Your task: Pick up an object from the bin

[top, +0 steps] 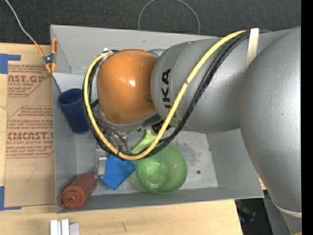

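Your gripper (101,160) is down at the blue block (116,173), grip I can't tell. The green bowl (164,176) sits just beside it, the blue cup (73,110) hugs the left wall, and the bin floor (203,153) is open on the right.

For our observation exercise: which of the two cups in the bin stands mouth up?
The green cup, lower middle, next to a blue block; the dark blue cup at the left lies tipped over.

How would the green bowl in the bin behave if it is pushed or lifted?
The green bowl stands upright, so a push would probably slide it rather than roll it. It looks like thin, see-through plastic: likely light, with a rim that may bend. The blue block seems to touch it and would likely move too.
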Controlling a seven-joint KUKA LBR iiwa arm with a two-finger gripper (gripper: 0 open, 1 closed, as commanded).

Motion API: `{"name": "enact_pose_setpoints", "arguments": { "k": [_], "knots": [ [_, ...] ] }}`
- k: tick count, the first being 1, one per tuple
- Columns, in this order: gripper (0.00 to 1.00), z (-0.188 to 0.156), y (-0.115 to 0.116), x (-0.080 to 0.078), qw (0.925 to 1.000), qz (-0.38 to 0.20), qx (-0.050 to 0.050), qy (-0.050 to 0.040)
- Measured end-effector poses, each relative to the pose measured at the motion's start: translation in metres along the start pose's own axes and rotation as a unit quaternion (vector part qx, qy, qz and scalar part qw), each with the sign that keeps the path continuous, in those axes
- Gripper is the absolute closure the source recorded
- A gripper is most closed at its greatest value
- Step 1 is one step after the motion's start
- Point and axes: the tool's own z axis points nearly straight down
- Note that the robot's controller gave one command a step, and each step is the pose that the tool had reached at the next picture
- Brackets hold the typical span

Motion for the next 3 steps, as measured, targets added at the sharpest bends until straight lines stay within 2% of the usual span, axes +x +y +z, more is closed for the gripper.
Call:
{"name": "enact_pose_setpoints", "arguments": {
  "k": [1, 2, 3],
  "knots": [
    [0.00, -0.005, -0.002, -0.002, 1.0000, 0.002, -0.001, -0.0039],
    [0.00, 0.101, -0.070, -0.004, 0.9939, -0.110, 0.000, -0.0022],
    [0.00, 0.041, -0.094, -0.004, 0.9789, -0.204, -0.001, -0.0069]
  ]
}}
